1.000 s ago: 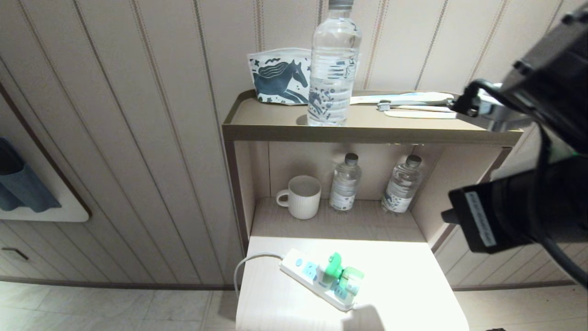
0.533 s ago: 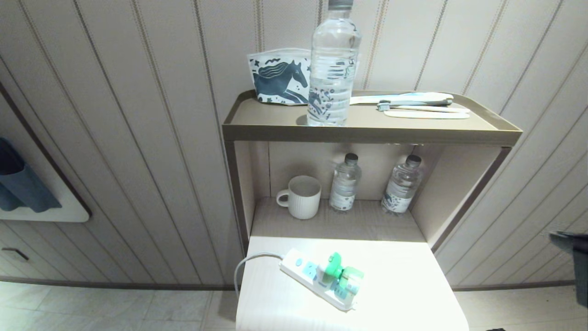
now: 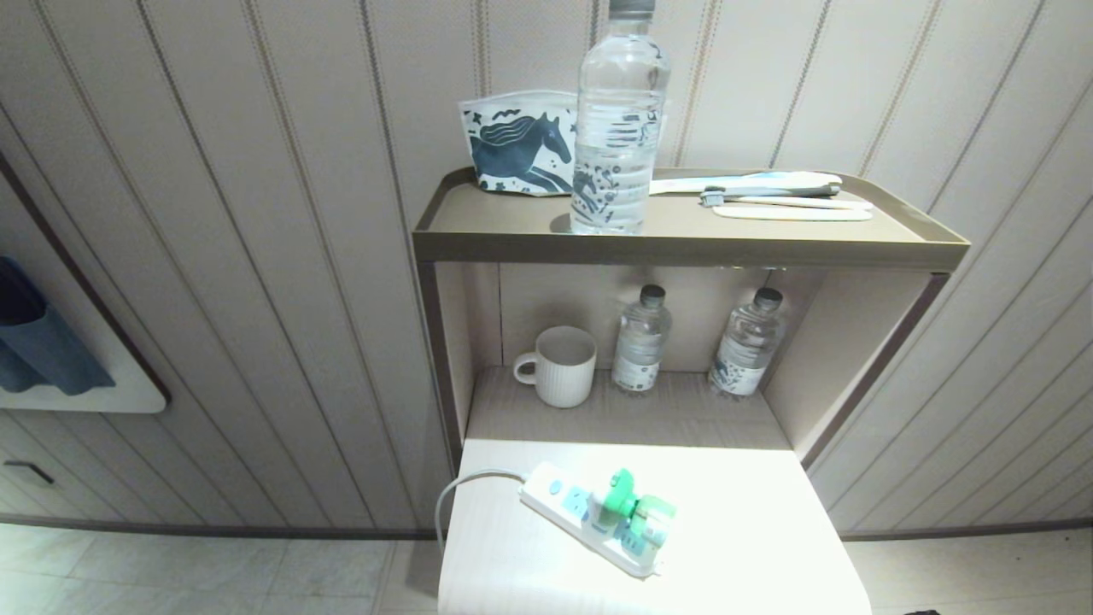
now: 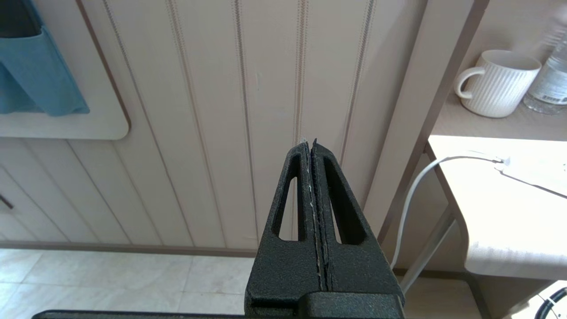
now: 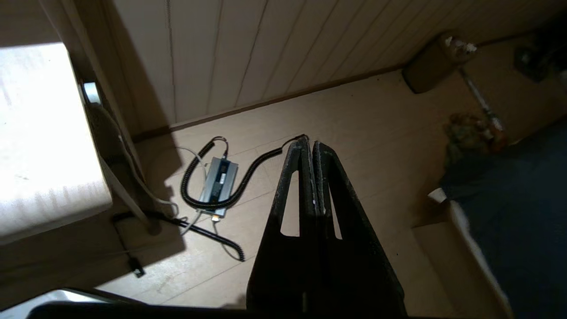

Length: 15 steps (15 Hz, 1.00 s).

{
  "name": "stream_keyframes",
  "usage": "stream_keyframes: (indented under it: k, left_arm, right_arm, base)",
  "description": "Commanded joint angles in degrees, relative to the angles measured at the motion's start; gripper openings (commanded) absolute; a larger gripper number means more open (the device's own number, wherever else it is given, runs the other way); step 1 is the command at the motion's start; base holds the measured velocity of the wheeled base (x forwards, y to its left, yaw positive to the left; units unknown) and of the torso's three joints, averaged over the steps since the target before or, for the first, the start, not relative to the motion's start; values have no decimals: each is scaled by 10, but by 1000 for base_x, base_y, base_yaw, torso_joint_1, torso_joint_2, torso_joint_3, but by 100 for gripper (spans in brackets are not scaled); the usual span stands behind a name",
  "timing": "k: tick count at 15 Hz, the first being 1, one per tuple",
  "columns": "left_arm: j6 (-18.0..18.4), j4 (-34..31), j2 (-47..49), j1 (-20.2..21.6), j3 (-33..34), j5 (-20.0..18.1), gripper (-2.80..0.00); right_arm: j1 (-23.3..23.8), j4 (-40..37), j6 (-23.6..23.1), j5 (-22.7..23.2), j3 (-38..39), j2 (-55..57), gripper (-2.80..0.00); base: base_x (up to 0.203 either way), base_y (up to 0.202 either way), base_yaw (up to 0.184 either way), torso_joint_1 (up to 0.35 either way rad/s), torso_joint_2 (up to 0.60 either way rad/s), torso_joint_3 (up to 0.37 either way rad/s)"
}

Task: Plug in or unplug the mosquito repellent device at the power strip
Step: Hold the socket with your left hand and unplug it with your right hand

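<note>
White plastic marks the target: the strip (image 3: 589, 519) lies slantwise on the table (image 3: 751, 547), near its front edge, with the green-topped device (image 3: 628, 510) seated on its sockets. Whether the prongs are fully home cannot be told. Both pincers hang clear of the table: left pincer (image 4: 310, 144) pressed together beside the table's left edge, right pincer (image 5: 308, 144) likewise closed, over the floor. Spread one pincer before approaching, grip the device body across its sides, and pull straight along the prongs. Beyond, avoid the mug (image 3: 559, 366) on the shelf.
</note>
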State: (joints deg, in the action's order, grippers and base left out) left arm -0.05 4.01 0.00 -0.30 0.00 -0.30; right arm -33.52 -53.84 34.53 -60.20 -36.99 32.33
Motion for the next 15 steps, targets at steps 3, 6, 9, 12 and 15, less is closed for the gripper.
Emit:
stream_keyframes:
  k: [3,6,9,12,15]
  left_arm:
    - [-1,1,0,0,0,0,-280]
    - [-1,1,0,0,0,0,-280]
    - [-1,1,0,0,0,0,-280]
    - [-1,1,0,0,0,0,-280]
    - [-1,1,0,0,0,0,-280]
  right_arm:
    - [148,128,-199,335,21,-171,-280]
    - [240,340,-335,503,185,-169,-280]
    - [277,577,-375,557,358,-169,-280]
    - [307,546,-375,594,370,-210,-280]
    - [322,534,-378,600,370,-319,-280]
  base:
    - [0,0,0,0,0,0]
    - [0,0,0,0,0,0]
    - [0,0,0,0,0,0]
    - [0,0,0,0,0,0]
    - [0,0,0,0,0,0]
